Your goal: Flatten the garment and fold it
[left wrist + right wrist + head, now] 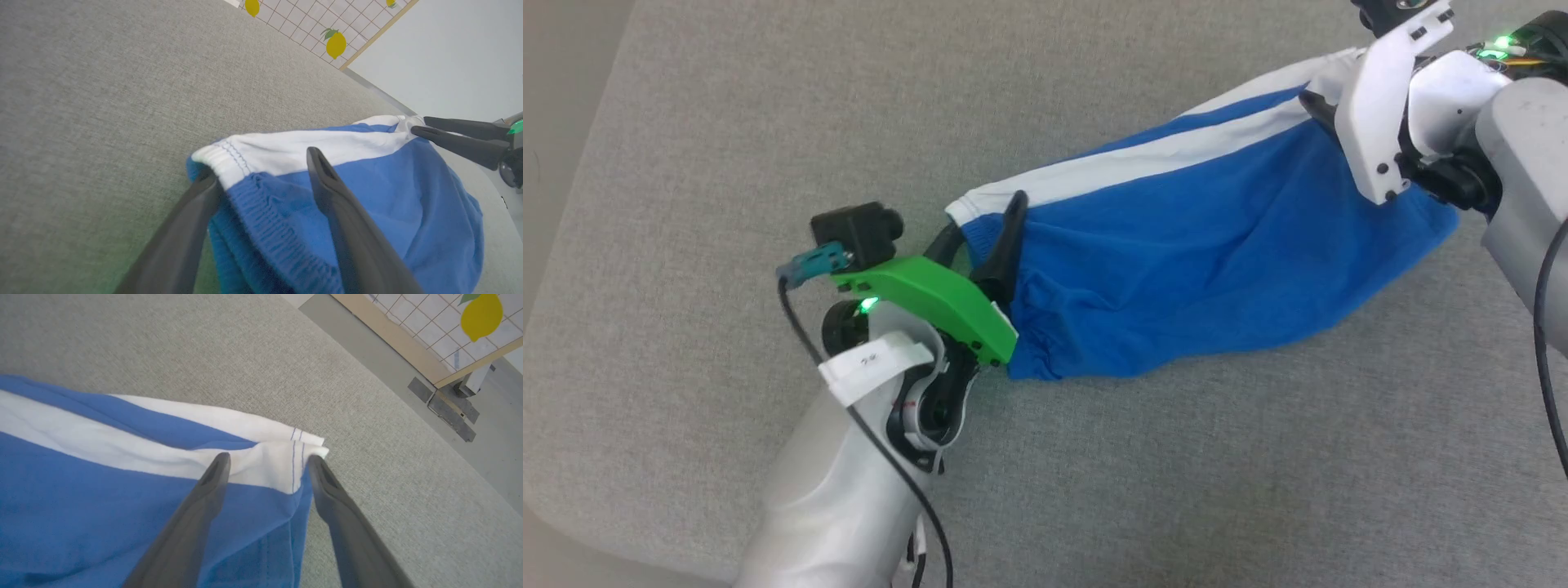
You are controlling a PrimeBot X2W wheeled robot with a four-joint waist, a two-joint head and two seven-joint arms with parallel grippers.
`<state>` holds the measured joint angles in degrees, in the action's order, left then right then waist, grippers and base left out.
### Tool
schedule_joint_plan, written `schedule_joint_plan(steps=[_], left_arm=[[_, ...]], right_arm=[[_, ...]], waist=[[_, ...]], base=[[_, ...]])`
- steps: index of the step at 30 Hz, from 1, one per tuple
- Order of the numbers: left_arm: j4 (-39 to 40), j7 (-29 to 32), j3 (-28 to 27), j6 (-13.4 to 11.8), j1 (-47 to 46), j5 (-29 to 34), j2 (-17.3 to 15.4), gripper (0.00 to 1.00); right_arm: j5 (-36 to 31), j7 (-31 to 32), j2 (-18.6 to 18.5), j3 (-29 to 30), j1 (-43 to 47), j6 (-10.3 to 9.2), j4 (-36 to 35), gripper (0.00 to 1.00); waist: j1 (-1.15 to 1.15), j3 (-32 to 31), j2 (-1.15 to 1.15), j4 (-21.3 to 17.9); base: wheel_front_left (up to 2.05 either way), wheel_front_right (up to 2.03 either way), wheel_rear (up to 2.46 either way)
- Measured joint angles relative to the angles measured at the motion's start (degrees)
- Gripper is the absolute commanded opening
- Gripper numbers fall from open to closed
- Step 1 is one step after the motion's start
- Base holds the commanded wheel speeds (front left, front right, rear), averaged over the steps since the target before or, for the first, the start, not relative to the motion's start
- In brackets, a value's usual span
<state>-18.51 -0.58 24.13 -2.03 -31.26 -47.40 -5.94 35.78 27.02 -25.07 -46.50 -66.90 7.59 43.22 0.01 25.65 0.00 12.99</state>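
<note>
My left pincer (261,165) stands wide astride the shorts (1176,269) at the waistband (229,163), right pincer (268,458) wide at the hem (286,467), neither gripping. If I back out carelessly, a finger could snag the cloth and rumple it.

One pair of shorts (1176,269), on one grey mat (727,204). Two white stripes (102,451) run along its side. Two grippers: one left gripper (261,163) and one right gripper (268,458), each with two dark fingers (192,522). Two black cameras (858,229). Two green lights (868,305). Three lemons (336,44) on the tiles (294,16), two cut by the edge.
</note>
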Motion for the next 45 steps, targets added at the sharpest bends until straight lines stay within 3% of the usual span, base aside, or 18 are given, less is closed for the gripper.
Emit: schedule_joint_plan(steps=[15,16,20,26,31,36,45], left_arm=[[6.0,-0.4,0.0,-2.7,10.3,0.8,-5.1,1.00],[7.4,-5.0,-0.6,-3.3,11.7,3.5,-5.9,1.00],[8.2,-12.2,-1.7,-3.6,13.3,7.3,-6.3,1.00],[11.8,-14.1,-7.9,-3.1,15.3,16.0,-4.5,1.00],[15.5,-14.2,-13.7,1.1,18.3,24.9,-1.0,1.00],[15.6,-14.2,-16.8,5.5,20.9,29.2,1.5,1.00],[15.6,-14.2,-17.9,8.2,21.0,32.4,2.6,1.00]], right_arm=[[4.5,-14.7,-3.2,1.2,12.9,0.00,-7.0,1.00],[3.7,-19.7,-3.3,4.3,16.3,0.00,-7.1,1.00],[1.9,-26.5,-2.4,10.0,21.3,0.00,-6.4,1.00],[-0.7,-32.4,1.3,19.2,25.8,0.00,-4.6,1.00],[-1.2,-30.4,5.9,25.7,26.1,0.00,-2.2,1.00],[-0.2,-22.1,10.6,32.1,25.0,0.00,3.1,1.00],[-5.0,-9.6,13.5,41.4,15.9,-0.01,16.5,1.00]], waist=[[0.00,-8.4,0.00,-2.4],[-0.01,-10.0,0.00,-2.8],[-0.01,-12.1,0.00,-2.9],[-0.01,-14.1,0.00,-2.8],[-0.01,-14.0,0.00,-3.3],[-0.01,-13.4,0.00,-3.5],[-0.01,-12.1,0.00,-2.1]], base=[[0.00,0.00,0.00],[0.00,0.00,0.00],[0.00,0.00,0.00],[0.00,0.00,0.00],[0.00,0.00,0.00],[0.00,0.00,0.00],[0.00,0.00,0.00]])
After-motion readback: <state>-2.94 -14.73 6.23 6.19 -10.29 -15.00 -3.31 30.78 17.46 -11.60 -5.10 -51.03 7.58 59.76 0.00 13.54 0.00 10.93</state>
